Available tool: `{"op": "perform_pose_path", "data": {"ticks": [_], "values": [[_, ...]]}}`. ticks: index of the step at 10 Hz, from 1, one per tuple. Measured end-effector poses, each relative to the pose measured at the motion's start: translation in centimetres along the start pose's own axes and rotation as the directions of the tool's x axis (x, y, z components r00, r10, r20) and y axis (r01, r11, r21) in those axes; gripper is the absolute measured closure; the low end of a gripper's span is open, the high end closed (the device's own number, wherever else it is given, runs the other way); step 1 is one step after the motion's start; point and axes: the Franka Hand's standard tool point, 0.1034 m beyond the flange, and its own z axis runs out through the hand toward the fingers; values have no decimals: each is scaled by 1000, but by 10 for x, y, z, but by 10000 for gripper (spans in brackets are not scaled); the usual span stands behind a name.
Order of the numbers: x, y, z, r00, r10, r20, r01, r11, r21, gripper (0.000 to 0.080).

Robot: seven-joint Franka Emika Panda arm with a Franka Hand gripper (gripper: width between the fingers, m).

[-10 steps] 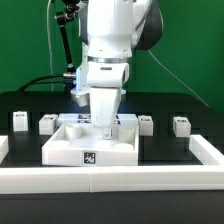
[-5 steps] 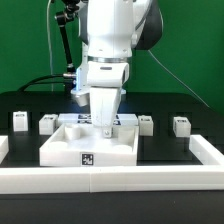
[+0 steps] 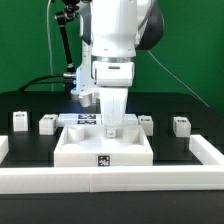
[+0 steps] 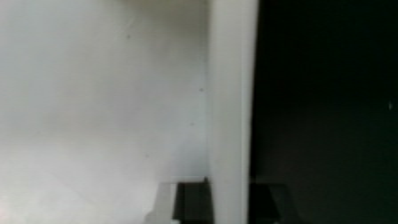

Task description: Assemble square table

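- The square table top (image 3: 103, 146) is a chunky white plastic square lying flat on the black board (image 3: 30, 140), recessed face up. It has raised walls all round a sunken middle, plus a small black-and-white tag (image 3: 103, 159) on the edge facing the camera.
- The gripper (image 3: 113, 128) drops straight down from the white arm (image 3: 112, 40) onto the top's far wall, about midway along it.
- It looks clenched on that wall. In the wrist view a thin white upright edge (image 4: 231, 100) runs down between the dark fingertips (image 4: 192, 203), with pale plastic on one side and black on the other.
- Four small white leg pegs stand loose on the board, roughly level with the top's far wall, each with a dark tag on its face.
- Two are on the exterior view's left of the top: an outer peg (image 3: 18, 120) well apart from it and an inner peg (image 3: 47, 123) near its corner.
- Two are on the exterior view's right: a near peg (image 3: 146, 123) just beside the top's far corner and a far peg (image 3: 180, 125) further out.
- A long white rail (image 3: 110, 182) runs in front of the top on the camera side and turns back past its right side.
- A tag strip (image 3: 86, 118) peeks out just behind the top's far wall — mostly hidden, so I can't read it.
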Motion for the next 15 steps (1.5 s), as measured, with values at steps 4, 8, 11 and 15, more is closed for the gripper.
{"op": "perform_pose_path", "data": {"ticks": [4,8,11,15], "values": [[5,3,-1,999,-46,5,46,999,1,742],[22,12,-5,998,-55,1,55,998,-6,742],[48,25,-5,999,-47,0,47,999,11,742],[80,46,-3,1000,13,-13,-14,1000,-5,742]]}}
